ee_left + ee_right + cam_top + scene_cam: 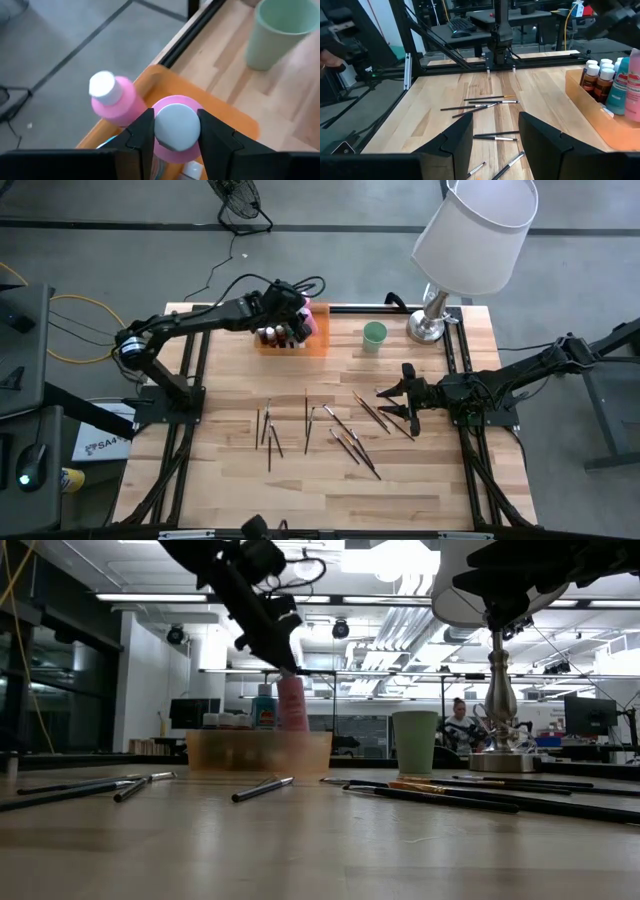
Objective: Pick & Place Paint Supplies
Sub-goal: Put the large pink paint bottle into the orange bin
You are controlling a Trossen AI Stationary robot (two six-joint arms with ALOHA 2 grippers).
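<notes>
My left gripper (176,126) is over the far right end of the translucent orange tray (318,346) and is shut on a pink paint bottle (292,705) with a white cap. A second pink bottle (114,98) and several brown and blue bottles (272,335) stand in the tray. Several thin dark paintbrushes (340,428) lie flat on the wooden table. My right gripper (402,402) hovers open over the right-hand brushes, with nothing between its fingers (462,137). My left gripper pinches the pink bottle's round white cap (172,122) between its two fingers, one on each side. The fingers slant down from the table's left. The bottle hangs upright below them. Its lower end is behind the tray's wall, so I cannot tell whether it rests there.
A pale green cup (374,336) stands just right of the tray. A table lamp (432,320) with a white shade stands at the far right corner. Black rails run along the table's left, right and far edges. Bare wood lies near the front edge.
</notes>
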